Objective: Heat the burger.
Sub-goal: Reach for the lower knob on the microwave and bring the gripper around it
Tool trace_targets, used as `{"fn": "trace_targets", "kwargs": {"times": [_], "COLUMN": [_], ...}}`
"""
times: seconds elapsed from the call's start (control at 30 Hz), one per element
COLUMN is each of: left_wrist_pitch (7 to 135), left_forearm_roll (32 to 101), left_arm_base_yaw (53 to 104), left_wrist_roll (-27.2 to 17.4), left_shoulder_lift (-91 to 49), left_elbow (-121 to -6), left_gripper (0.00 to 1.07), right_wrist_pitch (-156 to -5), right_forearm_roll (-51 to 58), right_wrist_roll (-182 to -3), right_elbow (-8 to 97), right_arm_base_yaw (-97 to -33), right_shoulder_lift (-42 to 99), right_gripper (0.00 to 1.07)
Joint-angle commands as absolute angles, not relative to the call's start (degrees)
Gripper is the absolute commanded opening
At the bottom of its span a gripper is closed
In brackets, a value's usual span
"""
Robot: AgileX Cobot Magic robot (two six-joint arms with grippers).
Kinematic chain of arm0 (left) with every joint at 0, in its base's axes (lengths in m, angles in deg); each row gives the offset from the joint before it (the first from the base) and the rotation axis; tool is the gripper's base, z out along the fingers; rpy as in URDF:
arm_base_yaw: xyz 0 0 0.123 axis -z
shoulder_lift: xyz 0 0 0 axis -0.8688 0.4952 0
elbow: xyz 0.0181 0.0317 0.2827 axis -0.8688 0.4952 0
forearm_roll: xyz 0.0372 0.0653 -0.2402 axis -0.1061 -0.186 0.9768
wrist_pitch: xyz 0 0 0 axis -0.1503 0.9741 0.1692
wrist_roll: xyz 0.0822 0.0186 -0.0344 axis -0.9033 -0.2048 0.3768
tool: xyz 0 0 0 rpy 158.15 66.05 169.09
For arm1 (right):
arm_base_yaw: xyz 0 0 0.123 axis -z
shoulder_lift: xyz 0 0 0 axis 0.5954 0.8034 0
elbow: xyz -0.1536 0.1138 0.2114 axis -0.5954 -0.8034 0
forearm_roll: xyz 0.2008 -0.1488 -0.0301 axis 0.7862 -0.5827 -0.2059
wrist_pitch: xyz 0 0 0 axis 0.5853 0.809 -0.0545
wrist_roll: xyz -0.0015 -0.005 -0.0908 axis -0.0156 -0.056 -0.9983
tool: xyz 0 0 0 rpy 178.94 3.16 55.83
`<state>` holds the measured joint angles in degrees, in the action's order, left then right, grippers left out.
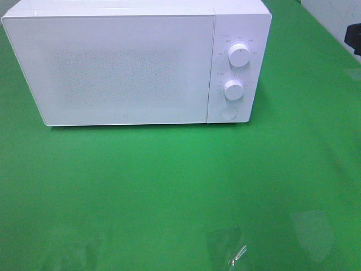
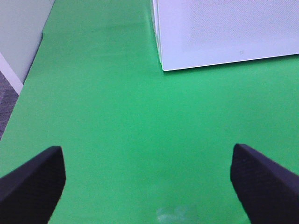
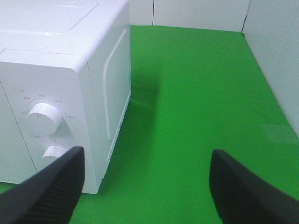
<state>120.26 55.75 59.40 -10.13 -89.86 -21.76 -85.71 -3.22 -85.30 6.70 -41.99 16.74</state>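
Observation:
The burger is out of view in all three views. A white microwave stands at the back of the green table with its door shut. In the left wrist view my left gripper is open over bare green cloth, with the microwave's front lower corner some way ahead. My right gripper is also open and holds nothing. It hangs beside the microwave's right end, near the control panel.
The control panel carries two round white knobs and a round button. White walls border the table behind and to the right. A dark object shows at the exterior view's right edge.

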Motion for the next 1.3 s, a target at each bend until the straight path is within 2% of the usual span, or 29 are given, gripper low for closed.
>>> {"fn": "trace_targets", "kwargs": {"times": [0.03,0.37,0.8,0.93,0.97,1.07,1.1,1.13,1.17,1.2,1.27,1.3], "left_wrist_pitch": [119.45,119.45,119.45,119.45,119.45,119.45,119.45,119.45,119.45,119.45,119.45,119.45], "left_forearm_roll": [56.04,56.04,56.04,56.04,56.04,56.04,56.04,56.04,56.04,56.04,56.04,56.04], "left_arm_base_yaw": [59.17,59.17,59.17,59.17,59.17,59.17,59.17,59.17,59.17,59.17,59.17,59.17], "left_wrist_roll": [-9.73,-9.73,-9.73,-9.73,-9.73,-9.73,-9.73,-9.73,-9.73,-9.73,-9.73,-9.73], "left_shoulder_lift": [-91.24,-91.24,-91.24,-91.24,-91.24,-91.24,-91.24,-91.24,-91.24,-91.24,-91.24,-91.24], "left_elbow": [-21.7,-21.7,-21.7,-21.7,-21.7,-21.7,-21.7,-21.7,-21.7,-21.7,-21.7,-21.7], "left_gripper": [0.88,0.88,0.88,0.88,0.88,0.88,0.88,0.88,0.88,0.88,0.88,0.88], "right_wrist_pitch": [-94.07,-105.64,-112.69,-116.36,-118.59,-119.91,-124.09,-124.09,-128.22,-128.22,-136.13,-136.13], "right_forearm_roll": [-0.3,11.9,14.77,16.09,19.35,21.87,27.43,27.43,32.82,32.82,41.87,41.87], "right_wrist_roll": [-87.37,-95.5,-96.82,-98.71,-101.98,-103.75,-108.45,-108.45,-111.66,-111.66,-113.44,-113.44], "right_elbow": [2.8,-6.25,-7.8,-7.8,-7.8,-7.8,-7.8,-7.8,-7.8,-7.8,-7.69,-7.69], "right_arm_base_yaw": [-41.99,-41.99,-42.27,-46.86,-50.75,-52.53,-57.23,-57.23,-61.52,-61.52,-70.18,-70.18], "right_shoulder_lift": [17.2,17.2,22.24,25.45,27.11,28.15,30.32,30.32,32.33,32.33,37.31,37.31], "right_gripper": [0.73,0.73,0.73,0.73,0.73,0.73,0.73,0.73,0.73,0.73,0.73,0.73]}}
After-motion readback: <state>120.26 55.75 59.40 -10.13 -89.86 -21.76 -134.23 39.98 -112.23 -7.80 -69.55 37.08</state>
